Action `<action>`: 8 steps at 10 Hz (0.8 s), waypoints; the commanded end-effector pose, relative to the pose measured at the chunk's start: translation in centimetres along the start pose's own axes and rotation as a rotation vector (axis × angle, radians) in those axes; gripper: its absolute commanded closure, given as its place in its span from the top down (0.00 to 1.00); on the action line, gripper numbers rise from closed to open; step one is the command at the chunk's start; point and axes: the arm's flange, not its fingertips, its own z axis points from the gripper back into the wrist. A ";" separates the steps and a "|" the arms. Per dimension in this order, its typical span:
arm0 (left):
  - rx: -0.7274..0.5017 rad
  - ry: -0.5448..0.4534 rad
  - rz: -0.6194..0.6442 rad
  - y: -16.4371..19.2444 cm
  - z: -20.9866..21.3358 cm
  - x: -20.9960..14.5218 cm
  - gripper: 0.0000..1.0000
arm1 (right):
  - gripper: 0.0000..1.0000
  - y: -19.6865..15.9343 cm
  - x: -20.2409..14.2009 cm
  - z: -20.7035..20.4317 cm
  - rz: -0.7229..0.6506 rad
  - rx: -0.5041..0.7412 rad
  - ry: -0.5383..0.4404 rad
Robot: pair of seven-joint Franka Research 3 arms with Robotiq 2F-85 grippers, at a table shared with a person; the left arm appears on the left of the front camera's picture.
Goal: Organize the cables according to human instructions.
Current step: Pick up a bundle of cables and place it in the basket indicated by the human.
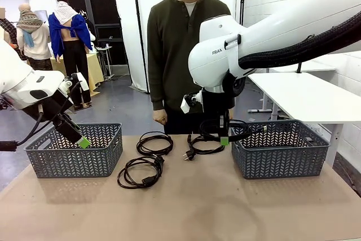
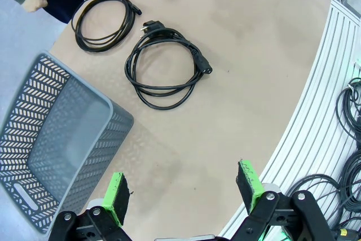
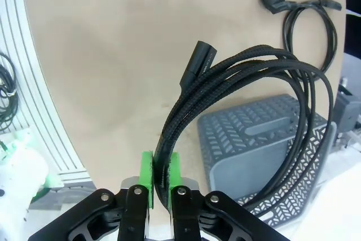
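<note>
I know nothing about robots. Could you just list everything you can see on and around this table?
table: one, light brown, between the robot and the person.
baskets: two, grey, one at the table's left end, one at its right end.
loose cables: three, black, coiled, lying on the table between the baskets.
held cable: one, black, in the air by the right basket.
person: one, dark green top, standing at the far side.
left gripper: one, black with green pads, open, by the left basket.
right gripper: one, black with green pads, shut on the held cable.
</note>
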 end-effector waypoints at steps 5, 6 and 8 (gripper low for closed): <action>0.010 -0.006 -0.002 0.2 -0.1 0.0 1.00 | 0.00 -3.5 -5.5 3.3 -0.004 0.045 -0.056; 0.010 -0.006 -0.002 0.2 -0.1 0.0 1.00 | 0.00 -4.0 -6.7 3.6 0.003 0.044 -0.059; 0.010 -0.006 -0.002 0.2 -0.1 0.0 1.00 | 0.00 -5.3 -9.7 3.5 0.045 0.043 -0.068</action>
